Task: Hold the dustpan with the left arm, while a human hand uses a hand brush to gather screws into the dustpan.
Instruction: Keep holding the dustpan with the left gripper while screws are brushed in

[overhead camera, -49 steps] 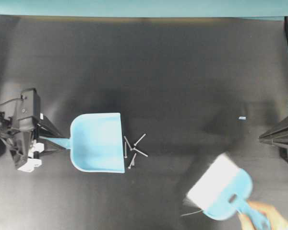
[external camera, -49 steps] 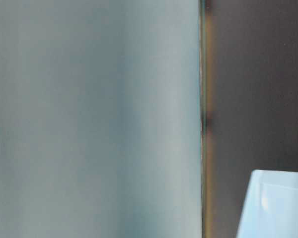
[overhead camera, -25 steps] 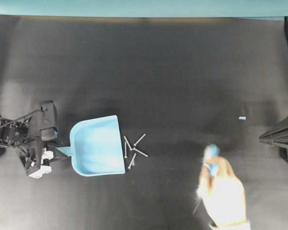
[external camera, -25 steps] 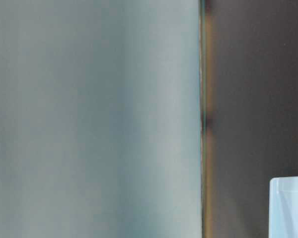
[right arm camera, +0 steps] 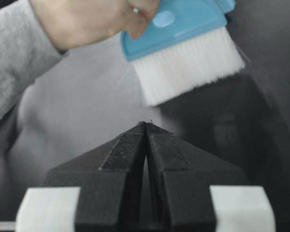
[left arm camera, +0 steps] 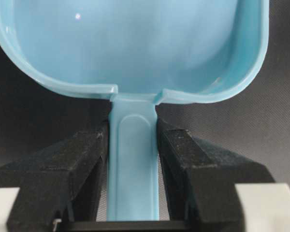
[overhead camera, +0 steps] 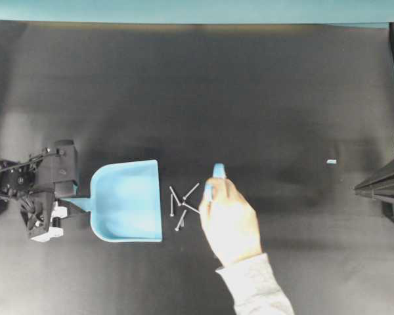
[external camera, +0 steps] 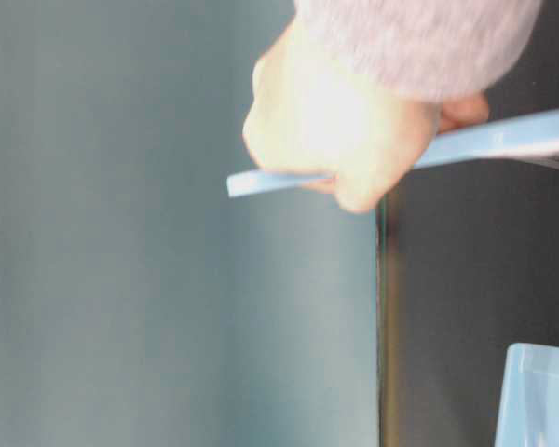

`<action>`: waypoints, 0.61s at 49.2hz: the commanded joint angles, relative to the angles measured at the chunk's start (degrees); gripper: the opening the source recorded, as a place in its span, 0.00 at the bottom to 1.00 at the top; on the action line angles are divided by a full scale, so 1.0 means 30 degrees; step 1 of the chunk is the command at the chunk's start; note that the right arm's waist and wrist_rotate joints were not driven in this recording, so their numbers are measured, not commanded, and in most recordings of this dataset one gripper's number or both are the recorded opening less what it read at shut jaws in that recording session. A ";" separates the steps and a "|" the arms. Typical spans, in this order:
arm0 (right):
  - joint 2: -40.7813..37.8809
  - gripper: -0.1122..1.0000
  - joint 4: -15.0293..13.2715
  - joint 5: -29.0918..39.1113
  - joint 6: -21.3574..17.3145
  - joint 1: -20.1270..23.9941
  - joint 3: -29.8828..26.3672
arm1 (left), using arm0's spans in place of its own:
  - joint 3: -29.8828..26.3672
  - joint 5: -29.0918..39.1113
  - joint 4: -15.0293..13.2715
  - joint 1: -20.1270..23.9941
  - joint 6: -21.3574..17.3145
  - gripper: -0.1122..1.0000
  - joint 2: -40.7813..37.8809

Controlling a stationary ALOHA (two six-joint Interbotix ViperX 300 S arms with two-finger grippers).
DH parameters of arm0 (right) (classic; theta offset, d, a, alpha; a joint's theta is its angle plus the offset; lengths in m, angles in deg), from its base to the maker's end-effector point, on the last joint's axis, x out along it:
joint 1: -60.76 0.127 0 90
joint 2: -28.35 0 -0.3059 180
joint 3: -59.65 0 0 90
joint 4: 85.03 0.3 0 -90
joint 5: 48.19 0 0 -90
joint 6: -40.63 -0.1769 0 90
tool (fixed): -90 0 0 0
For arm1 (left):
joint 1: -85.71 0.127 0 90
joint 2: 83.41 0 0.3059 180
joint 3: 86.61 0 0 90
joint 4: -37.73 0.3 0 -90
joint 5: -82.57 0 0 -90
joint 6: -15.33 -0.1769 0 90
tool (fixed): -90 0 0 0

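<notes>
On the bench [overhead camera: 249, 92], the dustpan [overhead camera: 126, 201] is placed left of centre, its handle toward the left arm [overhead camera: 43, 190]. The screws [overhead camera: 182, 207] are scattered just right of its front edge. The human hand [overhead camera: 230, 223] with the hand brush [overhead camera: 214, 180] is positioned right of the screws.

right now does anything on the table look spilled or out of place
Yes. A few thin silver screws lie scattered loose on the black table, just off the straight front edge of the light blue plastic dustpan. A tiny pale stub also sits alone far to the right.
</notes>
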 commanded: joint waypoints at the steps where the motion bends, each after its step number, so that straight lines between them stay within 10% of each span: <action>1: -0.0088 0.10 0.0000 -0.0088 0.0000 0.0000 -0.0088 | -0.0615 0.0645 0.0029 0.0146 -0.0439 0.39 0.0176; 30: -0.0117 0.10 0.0029 -0.0088 -0.0029 0.0000 -0.0088 | -0.0938 0.1465 0.0029 0.1143 -0.0146 0.39 -0.0439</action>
